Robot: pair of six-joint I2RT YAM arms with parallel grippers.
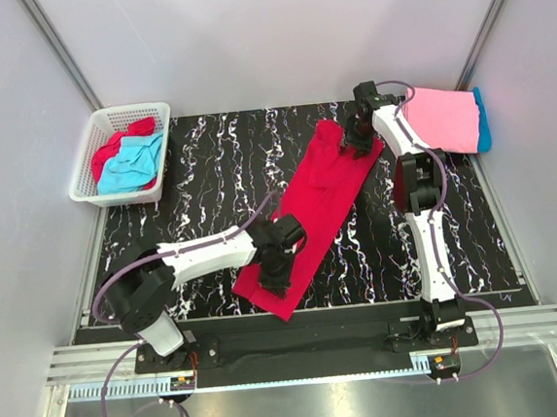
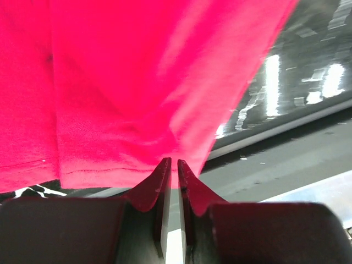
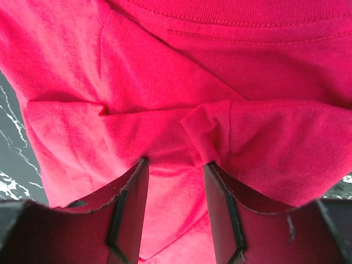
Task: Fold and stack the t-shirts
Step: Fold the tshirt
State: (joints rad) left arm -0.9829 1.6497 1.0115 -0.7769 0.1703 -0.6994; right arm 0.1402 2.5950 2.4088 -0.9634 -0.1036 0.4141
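Note:
A crimson red t-shirt (image 1: 325,180) lies as a long narrow strip running diagonally across the black marbled mat. My left gripper (image 1: 274,267) is at its near end. In the left wrist view the jaws (image 2: 174,161) stand almost together, over the shirt's hem (image 2: 137,82), which lies flat below the tips. My right gripper (image 1: 358,141) is at the far end. Its fingers (image 3: 175,162) stand wide apart and press down on the red cloth (image 3: 165,66), with a small fold just ahead of them. A folded pink t-shirt (image 1: 441,116) rests on a turquoise one (image 1: 483,122) at the far right.
A white lattice basket (image 1: 133,108) at the far left holds a crumpled red shirt (image 1: 108,150) and a turquoise shirt (image 1: 133,163). The mat (image 1: 207,166) ends near the arm bases at a metal rail. Grey walls close in the left, back and right sides.

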